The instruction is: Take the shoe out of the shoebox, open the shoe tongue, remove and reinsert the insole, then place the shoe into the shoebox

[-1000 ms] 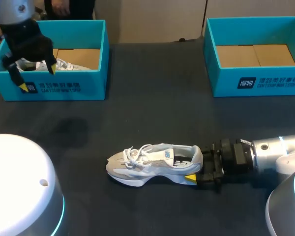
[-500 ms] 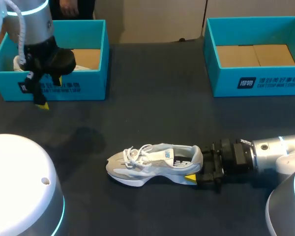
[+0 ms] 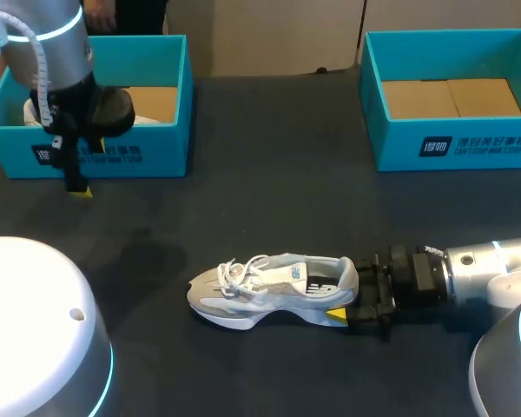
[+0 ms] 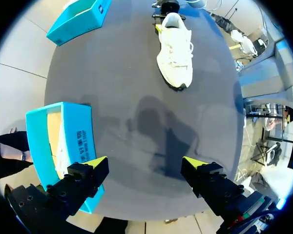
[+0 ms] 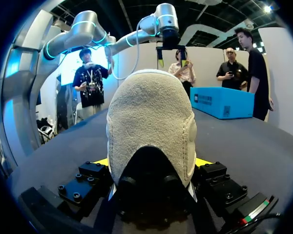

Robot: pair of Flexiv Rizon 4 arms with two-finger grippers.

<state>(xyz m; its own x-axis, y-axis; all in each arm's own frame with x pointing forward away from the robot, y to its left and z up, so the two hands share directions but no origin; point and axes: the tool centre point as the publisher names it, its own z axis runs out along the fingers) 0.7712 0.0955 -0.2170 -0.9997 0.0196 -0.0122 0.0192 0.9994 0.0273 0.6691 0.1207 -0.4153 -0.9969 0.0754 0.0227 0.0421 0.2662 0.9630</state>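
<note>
Left arm (image 3: 56, 52): enters from 10 o'clock in the head view, wrist turned straight down over the front of the left shoebox (image 3: 113, 156).
Left claw (image 4: 145, 163): spread wide and holding nothing. One finger hangs over the box's front wall, the other over bare counter (image 3: 278, 156).
Right arm (image 3: 469, 269): comes in low from 4 o'clock, lying nearly level with the counter, wrist pointing toward 9 o'clock.
Right claw (image 3: 347, 300): closed on the heel of the shoe (image 3: 269, 291), a yellow tip pressed against each side in the right wrist view.
Shoe: off-white, resting on its sole on the counter just toward 6 o'clock from the middle, toe at 9 o'clock, heel at 3 o'clock, laces loose.
Left shoebox: at 10 o'clock, open, with a second shoe (image 3: 32, 110) partly hidden behind the arm.
Right shoebox (image 3: 469, 143): at 2 o'clock, open, brown floor showing.
Open room: a broad dark stretch of counter lies between the left claw and the shoe, and another runs between the two boxes. The shoe sits well apart from both boxes.
</note>
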